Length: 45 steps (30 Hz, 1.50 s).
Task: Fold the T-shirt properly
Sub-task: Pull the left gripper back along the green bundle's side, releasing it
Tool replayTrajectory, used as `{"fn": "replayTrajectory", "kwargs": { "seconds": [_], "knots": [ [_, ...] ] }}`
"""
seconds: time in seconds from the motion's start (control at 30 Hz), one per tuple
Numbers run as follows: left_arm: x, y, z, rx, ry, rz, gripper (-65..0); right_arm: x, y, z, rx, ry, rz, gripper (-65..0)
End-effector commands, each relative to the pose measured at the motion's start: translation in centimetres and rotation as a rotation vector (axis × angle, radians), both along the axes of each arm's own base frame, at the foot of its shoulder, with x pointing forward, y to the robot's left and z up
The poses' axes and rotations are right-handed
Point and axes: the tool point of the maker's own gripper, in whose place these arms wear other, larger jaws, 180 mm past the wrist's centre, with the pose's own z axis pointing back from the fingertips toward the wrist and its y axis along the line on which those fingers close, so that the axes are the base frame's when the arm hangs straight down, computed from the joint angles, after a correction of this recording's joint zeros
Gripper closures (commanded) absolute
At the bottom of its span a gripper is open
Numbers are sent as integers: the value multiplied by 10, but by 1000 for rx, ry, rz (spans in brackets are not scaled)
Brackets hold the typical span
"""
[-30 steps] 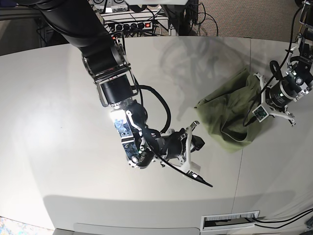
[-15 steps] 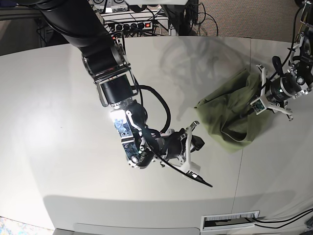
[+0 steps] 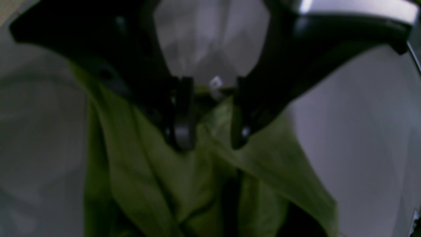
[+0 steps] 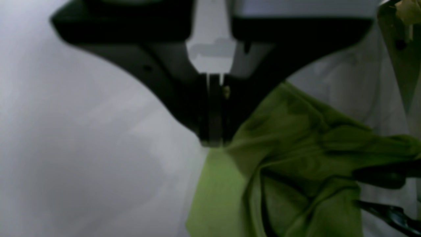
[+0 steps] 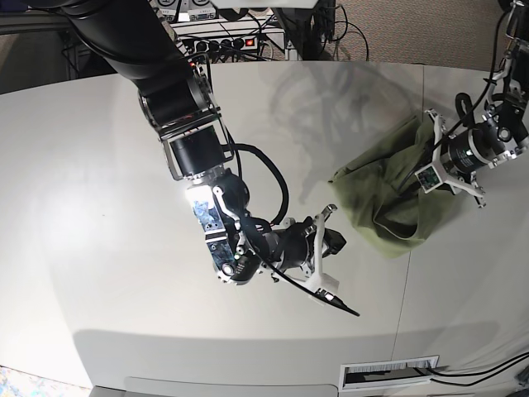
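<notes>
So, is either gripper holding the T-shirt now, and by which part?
Left gripper: open over the T-shirt, holding nothing. Right gripper: shut at the shirt's edge; whether it pinches the cloth cannot be told.

Right arm [image 5: 178,107] is showing thick matte-black links, a glossy black cylindrical joint, then a section with a bluish patterned plate and white bracket. Black cables are looping along its forearm, one trailing past the wrist. Right gripper [image 5: 329,248] is wearing a white frame with black fingers [image 4: 210,112], which are looking dark and wedge-shaped up close, small screw holes dotting the black body. Left arm [image 5: 508,107] is showing slimmer black segments with silver rings and a black cable running alongside. Left gripper [image 5: 413,184] is carrying white struts, a small green-lit square module, and black fingers [image 3: 182,112] with grey pads.
</notes>
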Motion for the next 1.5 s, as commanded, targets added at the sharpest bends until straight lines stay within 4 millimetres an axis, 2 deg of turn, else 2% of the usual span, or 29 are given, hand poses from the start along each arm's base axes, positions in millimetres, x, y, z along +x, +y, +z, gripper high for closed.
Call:
{"fn": "replayTrajectory", "kwargs": {
  "seconds": [0.0, 0.17, 0.43, 0.63, 0.7, 0.77, 0.8, 0.87, 1.2, 1.3, 1.47],
  "knots": [
    [4, 1, 9, 0, -27, -14, -198, 13, 9, 28, 56, -59, 2, 0],
    [-7, 4, -4, 45, -28, -26, -198, 13, 9, 28, 57, -59, 2, 0],
    [4, 17, 0, 106, -113, 18, -198, 11, 11, 30, 77, -45, 6, 0],
    [8, 17, 4, 110, -140, 21, -197, 11, 12, 31, 78, -45, 6, 0],
    [11, 17, 7, 106, -152, 22, -159, 11, 12, 31, 77, -45, 6, 0],
    [15, 16, 10, 104, -164, 21, -40, 11, 12, 31, 77, -45, 6, 0],
    [18, 16, 13, 99, -174, 19, 0, 11, 11, 30, 77, -45, 6, 0],
    [25, 17, 17, 91, -200, 32, 0, 11, 12, 31, 77, -45, 7, 0],
    [62, 47, 49, 143, -372, 176, 0, 11, 11, 30, 74, -43, 7, 0],
    [67, 62, 40, 151, -359, 205, 0, 11, 11, 30, 73, -43, 7, 0],
    [64, 95, 11, 177, -292, 270, 0, 10, 11, 30, 71, -42, 8, 0]
  ]
}}
